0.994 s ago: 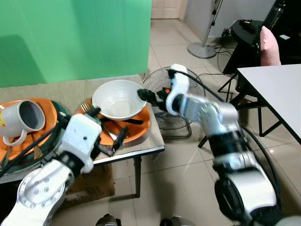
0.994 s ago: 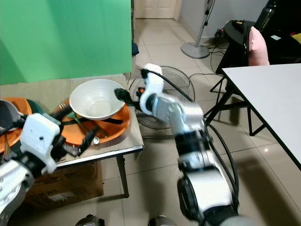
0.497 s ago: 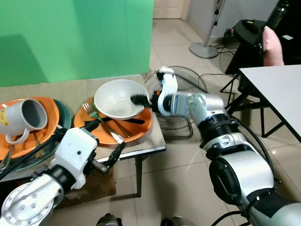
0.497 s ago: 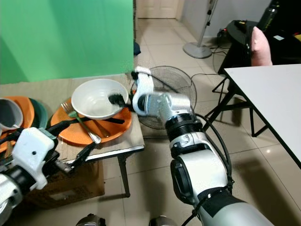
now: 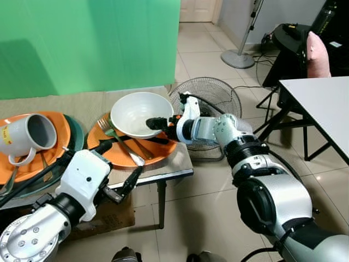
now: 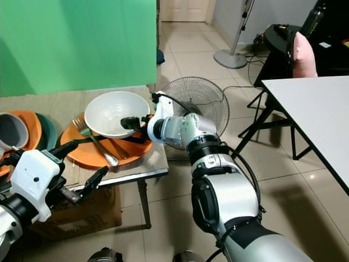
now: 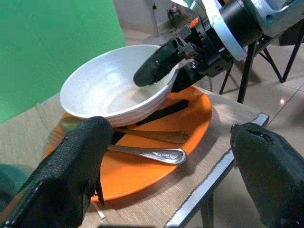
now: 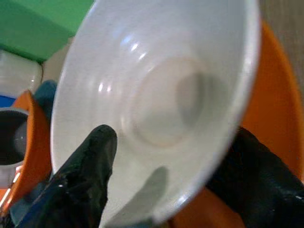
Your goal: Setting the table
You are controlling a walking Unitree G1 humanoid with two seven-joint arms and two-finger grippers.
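The right gripper (image 5: 158,123) is open around the white bowl's right rim, one black finger inside (image 8: 83,183) and one outside the wall, not yet clamped across the edge. The bowl sits tilted on the orange plate (image 5: 163,148), resting over a fork (image 5: 117,139) and a spoon (image 7: 147,153) at the corner of the small cloth-covered table (image 5: 163,173). It looks like glazed ceramic: stiff, fairly heavy, slick, and breakable on the tiled floor (image 5: 207,218). A rim pinch is the natural hold, but the weight will lever against the fingers, so a deep bite and a level lift seem wise. The left gripper (image 5: 117,174) hovers spread wide at the table's front edge, holding nothing.
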